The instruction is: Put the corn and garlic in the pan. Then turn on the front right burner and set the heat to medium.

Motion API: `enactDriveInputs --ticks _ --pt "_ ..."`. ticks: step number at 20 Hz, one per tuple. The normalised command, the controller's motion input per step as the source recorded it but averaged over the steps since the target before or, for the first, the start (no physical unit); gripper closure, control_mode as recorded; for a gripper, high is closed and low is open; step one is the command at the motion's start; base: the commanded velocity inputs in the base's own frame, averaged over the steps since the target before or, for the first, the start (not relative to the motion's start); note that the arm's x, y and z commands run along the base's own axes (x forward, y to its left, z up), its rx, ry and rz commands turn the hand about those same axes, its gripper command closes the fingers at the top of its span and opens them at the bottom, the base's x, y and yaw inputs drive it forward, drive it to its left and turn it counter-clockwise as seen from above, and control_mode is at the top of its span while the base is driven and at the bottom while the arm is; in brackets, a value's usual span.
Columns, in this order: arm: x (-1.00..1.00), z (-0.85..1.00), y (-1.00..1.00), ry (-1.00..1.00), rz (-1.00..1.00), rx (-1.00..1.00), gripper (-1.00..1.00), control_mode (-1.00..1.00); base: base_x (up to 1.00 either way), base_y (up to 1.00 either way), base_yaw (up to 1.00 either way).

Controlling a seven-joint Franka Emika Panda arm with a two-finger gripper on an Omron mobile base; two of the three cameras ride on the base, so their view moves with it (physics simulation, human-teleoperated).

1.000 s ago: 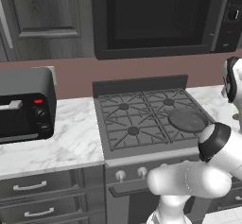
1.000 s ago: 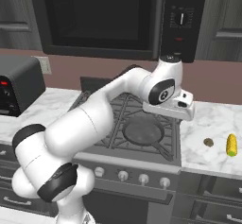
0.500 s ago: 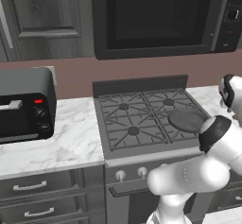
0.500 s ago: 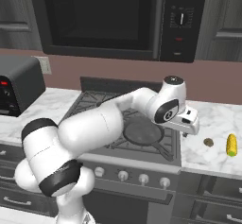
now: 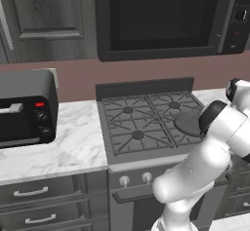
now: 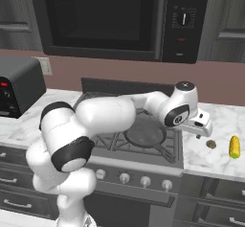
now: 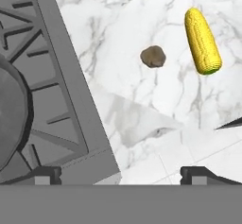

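nearby, corn and garlic lie apart on marble counter; jaws released.

microwave: dark, mounted above the stove | toaster oven: black, red light lit, stood on the marble counter left of the stove | stove knobs: small, silver, in a row along the stove front | drawers: grey, bar handles, under the counter
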Motion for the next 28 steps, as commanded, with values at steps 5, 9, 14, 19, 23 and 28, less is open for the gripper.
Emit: enactDriveInputs --ticks 5,9,14,19,23,28 --pt "0.29 -0.04 -0.48 0.00 -0.01 0.00 -1.00 -1.00 0.00 0.00 0.00" --pt "0.08 -0.30 -0.30 0.00 -0.01 0.03 -1.00 -1.00 0.00 0.00 0.00" --pt "0.00 -0.28 -0.12 0.00 -0.01 0.03 -1.00 -1.00 0.00 0.00 0.00" --pt "0.10 0.00 0.00 0.00 0.00 0.00 -1.00 -1.00 0.00 0.00 0.00" --pt "0.30 -0.14 -0.04 0.00 0.00 0.00 -1.00 -1.00 0.00 0.00 0.00" --pt "0.17 -0.37 0.00 0.00 0.00 0.00 -1.00 -1.00 0.00 0.00 0.00"
